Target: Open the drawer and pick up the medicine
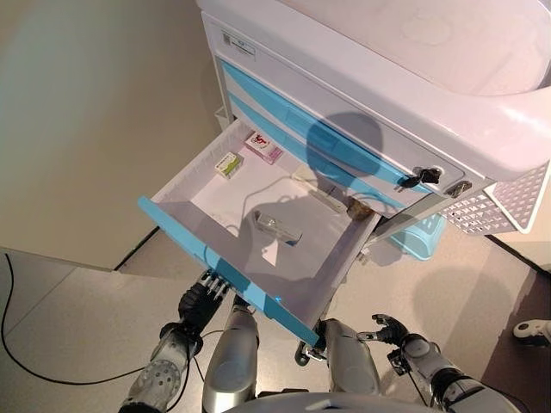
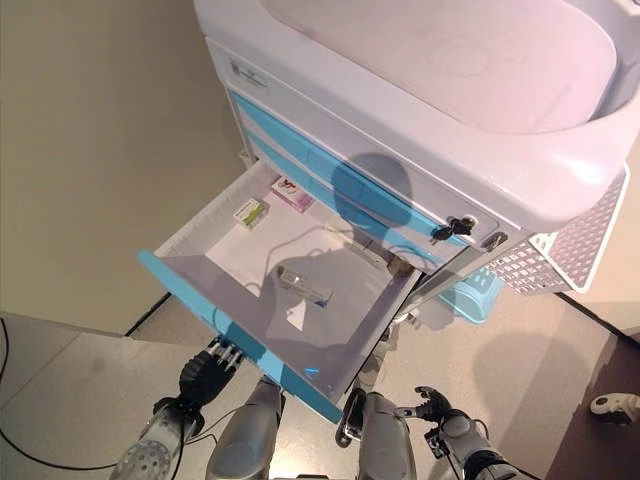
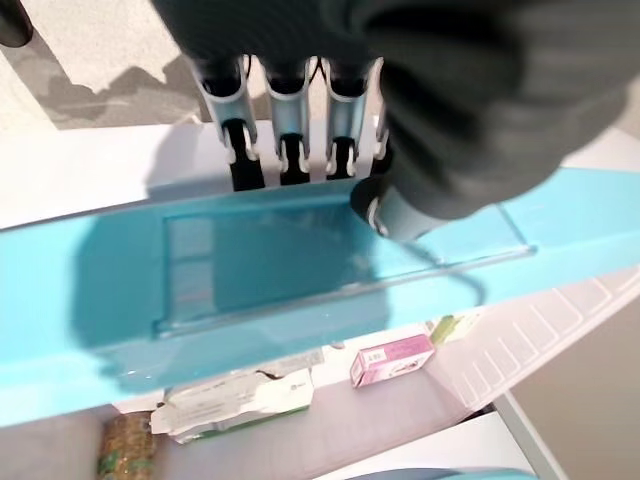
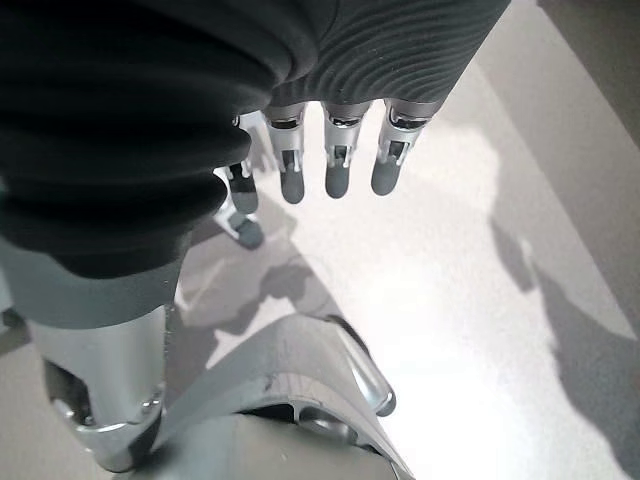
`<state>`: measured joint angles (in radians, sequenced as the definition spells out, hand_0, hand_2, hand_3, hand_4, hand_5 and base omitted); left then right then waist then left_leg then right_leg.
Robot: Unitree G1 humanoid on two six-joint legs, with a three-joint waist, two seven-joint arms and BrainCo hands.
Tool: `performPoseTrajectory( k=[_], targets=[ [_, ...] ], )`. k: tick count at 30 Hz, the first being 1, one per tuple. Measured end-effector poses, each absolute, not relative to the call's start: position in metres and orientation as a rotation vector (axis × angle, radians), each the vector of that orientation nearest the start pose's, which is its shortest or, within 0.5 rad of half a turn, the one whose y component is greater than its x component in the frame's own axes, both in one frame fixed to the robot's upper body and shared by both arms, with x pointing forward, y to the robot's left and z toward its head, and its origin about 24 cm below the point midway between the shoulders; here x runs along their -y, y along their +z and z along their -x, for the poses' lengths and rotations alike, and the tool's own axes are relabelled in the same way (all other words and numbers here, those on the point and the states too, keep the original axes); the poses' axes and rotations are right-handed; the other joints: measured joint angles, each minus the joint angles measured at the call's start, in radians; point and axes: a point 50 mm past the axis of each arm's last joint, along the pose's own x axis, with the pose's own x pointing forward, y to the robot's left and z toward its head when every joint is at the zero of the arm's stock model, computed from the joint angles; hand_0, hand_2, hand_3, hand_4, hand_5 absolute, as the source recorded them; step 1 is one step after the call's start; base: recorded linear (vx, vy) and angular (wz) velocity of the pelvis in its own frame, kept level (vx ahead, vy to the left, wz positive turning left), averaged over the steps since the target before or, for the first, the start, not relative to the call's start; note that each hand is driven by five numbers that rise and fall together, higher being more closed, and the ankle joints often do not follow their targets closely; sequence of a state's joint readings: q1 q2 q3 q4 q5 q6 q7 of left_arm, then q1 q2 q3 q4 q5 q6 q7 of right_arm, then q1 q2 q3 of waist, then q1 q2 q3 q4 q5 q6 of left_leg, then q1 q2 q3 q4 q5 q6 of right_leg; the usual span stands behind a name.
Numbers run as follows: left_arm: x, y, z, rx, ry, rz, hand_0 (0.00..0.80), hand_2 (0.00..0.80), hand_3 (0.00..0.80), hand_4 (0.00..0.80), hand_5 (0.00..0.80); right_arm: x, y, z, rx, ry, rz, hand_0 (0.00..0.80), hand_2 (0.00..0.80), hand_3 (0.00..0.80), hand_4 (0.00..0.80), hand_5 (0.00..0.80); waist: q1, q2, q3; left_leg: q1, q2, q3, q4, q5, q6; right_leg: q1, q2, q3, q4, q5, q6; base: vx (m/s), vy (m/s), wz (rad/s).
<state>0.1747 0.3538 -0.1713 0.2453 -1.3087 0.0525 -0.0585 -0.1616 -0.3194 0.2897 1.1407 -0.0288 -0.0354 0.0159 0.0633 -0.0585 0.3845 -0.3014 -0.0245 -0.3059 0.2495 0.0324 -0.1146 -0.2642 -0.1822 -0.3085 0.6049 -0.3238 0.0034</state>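
Observation:
The white medical cart's lowest drawer [image 1: 194, 181] stands pulled far out, its blue front [image 1: 228, 274] nearest me. Inside lie a pink-and-white medicine box [image 1: 263, 146], a green-and-white box [image 1: 228, 163], a clear pack [image 1: 277, 227], a long white box [image 1: 314, 185] and a brown item [image 1: 357, 208]. My left hand [image 1: 201, 298] is below the blue front; in the left wrist view its fingers [image 3: 288, 130] reach behind the front's edge while the thumb [image 3: 385, 208] presses its face [image 3: 260, 270]. My right hand [image 1: 392, 330] hangs low on the right, open and holding nothing.
Two shut blue drawers [image 1: 293, 116] sit above the open one. A white mesh basket [image 1: 508, 202] hangs on the cart's right side, with a light blue bin [image 1: 422, 237] below it. A beige wall [image 1: 86, 129] stands at the left. A person's shoe [image 1: 534, 329] shows at far right.

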Motion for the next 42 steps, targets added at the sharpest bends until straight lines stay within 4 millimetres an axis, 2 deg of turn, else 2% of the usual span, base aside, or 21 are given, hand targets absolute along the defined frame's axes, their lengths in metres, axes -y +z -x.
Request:
performPoseTrajectory(
  k=[10, 14, 17, 19, 24, 28, 30, 32, 35, 37, 38, 40, 42],
  targets=[
    [-0.198, -0.052, -0.184, -0.462, 0.141, 0.984, 0.0, 0.0, 0.0, 0.0, 0.0, 0.239, -0.132, -0.168, -0.994, 0.106, 0.48, 0.0, 0.0, 0.0, 0.0, 0.0, 0.001, -0.005, -0.013, 0.012, 0.004, 0.039, -0.009, -0.003, -0.004, -0.005, 0.002, 0.037, -0.017, 0.01, 0.01, 0.022, 0.042, -0.11],
    [-0.192, -0.067, -0.168, -0.505, 0.219, 1.043, 0.0, 0.0, 0.0, 0.0, 0.0, 0.241, -0.136, -0.158, -1.027, 0.092, 0.469, 0.0, 0.0, 0.0, 0.0, 0.0, -0.004, -0.002, -0.078, 0.01, 0.003, 0.06, -0.022, -0.005, -0.001, -0.013, 0.005, 0.052, -0.037, 0.017, 0.021, 0.021, 0.023, -0.11],
    [-0.194, -0.079, -0.157, -0.542, 0.283, 1.048, 0.0, 0.0, 0.0, 0.0, 0.0, 0.243, -0.138, -0.153, -1.047, 0.082, 0.466, 0.0, 0.0, 0.0, 0.0, 0.0, -0.016, 0.0, -0.111, 0.01, 0.004, 0.06, -0.028, -0.006, 0.0, -0.011, 0.006, 0.056, -0.051, 0.02, 0.024, 0.007, 0.009, -0.02],
    [-0.195, -0.092, -0.147, -0.562, 0.363, 1.065, 0.0, 0.0, 0.0, 0.0, 0.0, 0.247, -0.138, -0.151, -1.051, 0.058, 0.461, 0.0, 0.0, 0.0, 0.0, 0.0, -0.02, 0.017, -0.157, 0.01, 0.018, 0.079, -0.036, -0.009, 0.004, -0.018, 0.019, 0.072, -0.076, 0.032, 0.022, 0.011, 0.026, -0.24],
    [-0.201, -0.103, -0.14, -0.552, 0.471, 1.061, 0.0, 0.0, 0.0, 0.0, 0.0, 0.252, -0.137, -0.148, -1.056, 0.032, 0.474, 0.0, 0.0, 0.0, 0.0, 0.0, -0.023, 0.067, -0.216, 0.012, 0.041, 0.111, -0.06, -0.008, 0.005, -0.032, 0.045, 0.101, -0.116, 0.063, 0.019, 0.021, 0.034, -0.27],
    [-0.227, -0.124, -0.126, -0.634, 0.62, 0.91, 0.0, 0.0, 0.0, 0.0, 0.0, 0.255, -0.14, -0.138, -1.073, 0.008, 0.459, 0.0, 0.0, 0.0, 0.0, 0.0, -0.04, 0.08, -0.24, 0.027, 0.054, 0.139, -0.085, -0.006, 0.008, -0.036, 0.058, 0.13, -0.138, 0.074, 0.02, 0.05, 0.053, -0.21],
    [-0.241, -0.14, -0.104, -0.767, 0.713, 0.779, 0.0, 0.0, 0.0, 0.0, 0.0, 0.255, -0.139, -0.139, -1.069, -0.006, 0.444, 0.0, 0.0, 0.0, 0.0, 0.0, -0.061, 0.077, -0.247, 0.043, 0.061, 0.16, -0.105, -0.004, 0.011, -0.033, 0.067, 0.147, -0.159, 0.084, 0.027, 0.077, 0.061, -0.35],
    [-0.249, -0.148, -0.089, -0.871, 0.716, 0.64, 0.0, 0.0, 0.0, 0.0, 0.0, 0.257, -0.139, -0.138, -1.068, -0.031, 0.424, 0.0, 0.0, 0.0, 0.0, 0.0, -0.072, 0.072, -0.254, 0.066, 0.069, 0.186, -0.133, 0.0, 0.015, -0.026, 0.079, 0.164, -0.188, 0.102, 0.033, 0.092, 0.062, -0.42],
    [-0.254, -0.154, -0.076, -0.981, 0.694, 0.503, 0.0, 0.0, 0.0, 0.0, 0.0, 0.26, -0.141, -0.128, -1.093, -0.043, 0.416, 0.0, 0.0, 0.0, 0.0, 0.0, -0.081, 0.069, -0.261, 0.102, 0.07, 0.213, -0.164, 0.002, 0.019, -0.004, 0.082, 0.189, -0.225, 0.121, 0.039, 0.098, 0.07, -0.38],
    [-0.256, -0.157, -0.069, -1.042, 0.662, 0.42, 0.0, 0.0, 0.0, 0.0, 0.0, 0.262, -0.142, -0.124, -1.101, -0.05, 0.409, 0.0, 0.0, 0.0, 0.0, 0.0, -0.104, 0.066, -0.271, 0.123, 0.071, 0.234, -0.181, 0.002, 0.022, 0.01, 0.085, 0.208, -0.258, 0.135, 0.05, 0.094, 0.072, -0.4],
    [-0.258, -0.158, -0.068, -1.077, 0.637, 0.371, 0.0, 0.0, 0.0, 0.0, 0.0, 0.262, -0.141, -0.126, -1.096, -0.049, 0.41, 0.0, 0.0, 0.0, 0.0, 0.0, -0.098, 0.066, -0.274, 0.143, 0.074, 0.254, -0.198, 0.004, 0.026, 0.02, 0.089, 0.221, -0.279, 0.149, 0.051, 0.081, 0.079, -0.44],
    [-0.261, -0.158, -0.067, -1.109, 0.595, 0.305, 0.0, 0.0, 0.0, 0.0, 0.0, 0.263, -0.14, -0.128, -1.086, -0.046, 0.411, 0.0, 0.0, 0.0, 0.0, 0.0, -0.121, 0.063, -0.277, 0.161, 0.073, 0.271, -0.21, 0.004, 0.028, 0.034, 0.09, 0.237, -0.312, 0.17, 0.056, 0.065, 0.062, -0.4],
    [-0.261, -0.159, -0.064, -1.146, 0.546, 0.24, 0.0, 0.0, 0.0, 0.0, 0.0, 0.264, -0.136, -0.136, -1.052, -0.037, 0.42, 0.0, 0.0, 0.0, 0.0, 0.0, -0.12, 0.063, -0.281, 0.186, 0.074, 0.295, -0.226, 0.0, 0.037, 0.052, 0.09, 0.249, -0.348, 0.193, 0.063, 0.047, 0.053, -0.46]
  ],
)
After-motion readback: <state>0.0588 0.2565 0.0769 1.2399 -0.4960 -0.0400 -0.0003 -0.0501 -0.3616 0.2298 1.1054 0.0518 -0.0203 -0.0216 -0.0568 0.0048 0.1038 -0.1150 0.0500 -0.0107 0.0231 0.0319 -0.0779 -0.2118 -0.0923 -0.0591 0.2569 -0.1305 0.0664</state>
